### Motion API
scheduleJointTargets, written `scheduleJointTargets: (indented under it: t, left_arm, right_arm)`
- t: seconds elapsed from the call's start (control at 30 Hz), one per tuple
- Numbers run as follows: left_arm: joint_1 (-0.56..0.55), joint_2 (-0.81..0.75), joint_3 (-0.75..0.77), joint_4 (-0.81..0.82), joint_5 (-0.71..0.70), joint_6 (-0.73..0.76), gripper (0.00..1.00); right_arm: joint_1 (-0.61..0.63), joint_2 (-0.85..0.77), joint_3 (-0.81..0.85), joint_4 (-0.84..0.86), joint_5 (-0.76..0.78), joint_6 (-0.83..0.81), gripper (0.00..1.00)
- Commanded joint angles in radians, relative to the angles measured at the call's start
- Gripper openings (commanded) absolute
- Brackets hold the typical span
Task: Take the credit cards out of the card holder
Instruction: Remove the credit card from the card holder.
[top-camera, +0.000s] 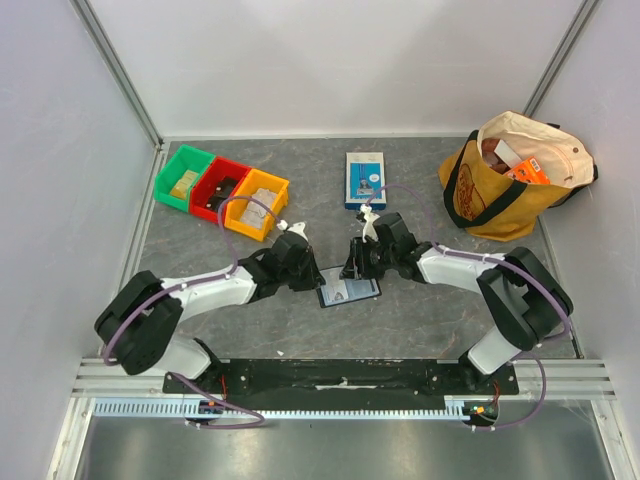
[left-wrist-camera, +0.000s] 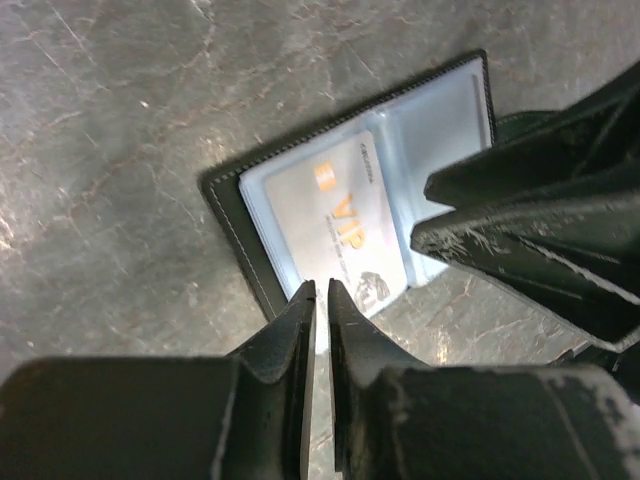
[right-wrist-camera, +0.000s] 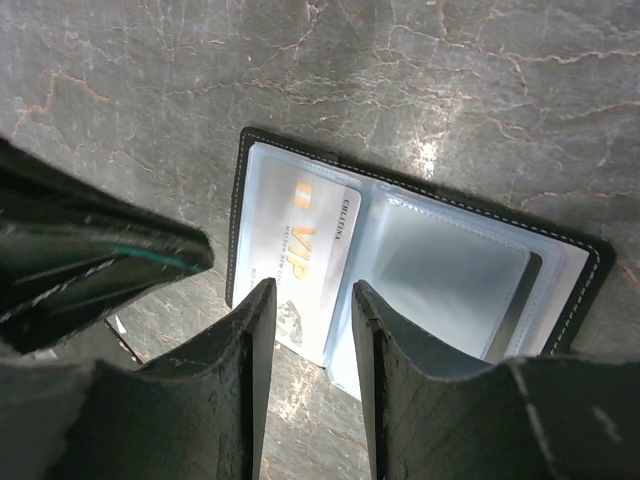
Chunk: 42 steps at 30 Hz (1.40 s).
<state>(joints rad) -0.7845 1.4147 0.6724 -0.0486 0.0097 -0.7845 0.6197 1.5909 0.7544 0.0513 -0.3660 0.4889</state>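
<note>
left gripper (left-wrist-camera: 321, 290) looks pinched nearly shut above the near edge of the card holder (left-wrist-camera: 228, 205), right gripper (right-wrist-camera: 312, 292) hangs half-open over the VIP credit card (right-wrist-camera: 318, 235) in its clear pocket, holder open flat on the table (left-wrist-camera: 120, 120), so next up I'd guess pinch that card and slide it out

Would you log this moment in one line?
card holder: open | VIP card: pocketed | left claw: shut above holder's edge | right claw: open, straddling card

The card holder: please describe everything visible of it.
The card holder lies open on the grey table. Black cover with light stitching, clear plastic pockets inside. One pocket holds a white card with orange VIP lettering; the other looks empty. The left tool seems to hover shut over its edge; the open right tool hovers above.
</note>
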Motion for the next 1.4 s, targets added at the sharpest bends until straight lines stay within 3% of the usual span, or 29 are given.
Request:
scheduleJointTargets:
  t: [0.0,0.43,0.63,0.9,0.97,1.37]
  left_arm:
    - [0.053,0.062,0.003,0.116,0.079,-0.033,0.14]
    - [0.071,0.116,-0.105,0.177,0.105,-0.102,0.09]
    - [0.071,0.124,-0.137,0.194,0.115,-0.124,0.07]
    - [0.071,0.121,-0.142,0.190,0.108,-0.125,0.06]
    - [0.071,0.122,-0.142,0.188,0.108,-0.122,0.05]
    - [0.082,0.115,-0.151,0.182,0.122,-0.104,0.02]
  right_arm:
    - [-0.020,0.033,0.007,0.094,-0.099,0.005,0.42]
    - [-0.063,0.099,-0.101,0.209,-0.157,0.033,0.36]
    - [-0.074,0.129,-0.159,0.363,-0.246,0.102,0.25]
    - [-0.098,0.130,-0.190,0.453,-0.313,0.135,0.01]
    - [-0.106,0.129,-0.193,0.466,-0.329,0.139,0.00]
    - [-0.179,0.063,-0.130,0.187,-0.266,-0.003,0.00]
